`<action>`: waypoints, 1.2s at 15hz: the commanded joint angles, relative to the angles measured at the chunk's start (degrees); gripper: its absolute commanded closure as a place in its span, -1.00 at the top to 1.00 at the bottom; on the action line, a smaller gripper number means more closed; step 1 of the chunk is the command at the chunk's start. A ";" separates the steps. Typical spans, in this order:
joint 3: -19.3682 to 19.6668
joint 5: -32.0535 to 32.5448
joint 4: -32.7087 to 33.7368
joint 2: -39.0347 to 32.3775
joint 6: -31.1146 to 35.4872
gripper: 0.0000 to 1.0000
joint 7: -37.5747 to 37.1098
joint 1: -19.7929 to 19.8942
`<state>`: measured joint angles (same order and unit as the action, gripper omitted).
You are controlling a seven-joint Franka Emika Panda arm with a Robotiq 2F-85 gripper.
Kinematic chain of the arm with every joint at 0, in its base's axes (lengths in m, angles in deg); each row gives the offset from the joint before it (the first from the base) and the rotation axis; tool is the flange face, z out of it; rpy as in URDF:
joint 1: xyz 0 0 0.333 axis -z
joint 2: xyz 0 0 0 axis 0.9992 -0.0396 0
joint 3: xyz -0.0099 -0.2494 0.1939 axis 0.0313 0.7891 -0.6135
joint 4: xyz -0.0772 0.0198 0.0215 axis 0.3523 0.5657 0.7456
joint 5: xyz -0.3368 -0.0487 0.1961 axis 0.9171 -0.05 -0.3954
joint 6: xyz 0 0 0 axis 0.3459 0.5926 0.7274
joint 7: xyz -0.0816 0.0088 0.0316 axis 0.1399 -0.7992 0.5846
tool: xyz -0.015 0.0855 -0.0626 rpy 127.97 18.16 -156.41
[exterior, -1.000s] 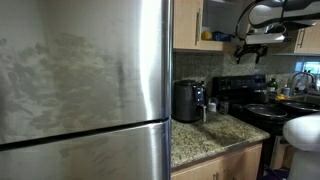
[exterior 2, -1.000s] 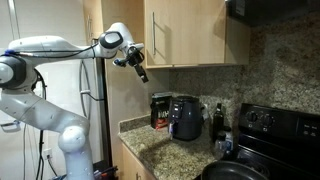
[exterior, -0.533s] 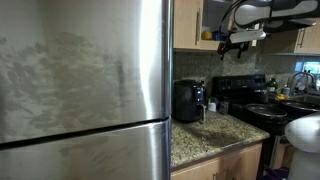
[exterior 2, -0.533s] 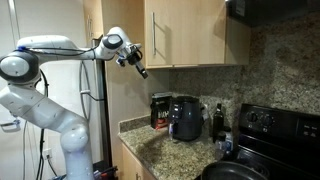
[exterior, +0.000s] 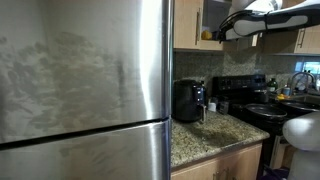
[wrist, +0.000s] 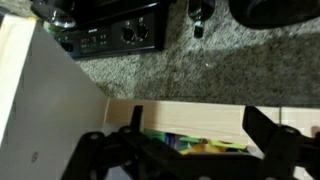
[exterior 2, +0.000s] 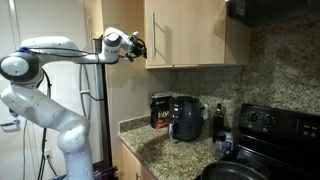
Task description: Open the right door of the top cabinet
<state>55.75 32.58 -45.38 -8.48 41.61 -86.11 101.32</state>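
The top cabinet is light tan wood, high on the wall. It also shows in an exterior view, where a dark gap beside it holds a yellow thing. The right door has a slim silver handle along its left edge. My gripper is level with that handle, just left of the door's edge. In an exterior view the gripper is at the gap. In the wrist view the gripper is open, with a tan wooden edge and colourful packets showing between the fingers. I cannot tell whether it touches the door.
A steel fridge fills one side. On the granite counter stand a black air fryer, a dark box and a bottle. A black stove is beside them. A white panel is at the wrist view's left.
The arm has lifted the gripper and brought it in towards the cabinet's handle edge. The door and the things on the counter look the same.
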 commanded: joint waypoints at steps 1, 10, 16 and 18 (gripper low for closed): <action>0.44 6.69 -1.07 1.61 8.59 1.00 -5.51 6.16; 9.86 17.70 -7.79 14.76 9.87 1.00 -22.02 14.06; 26.43 16.51 -12.59 19.54 7.77 1.00 -21.74 18.28; 32.22 12.53 -15.53 19.47 7.65 1.00 -18.88 15.55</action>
<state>82.28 48.57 -56.93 10.75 49.34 -107.07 118.36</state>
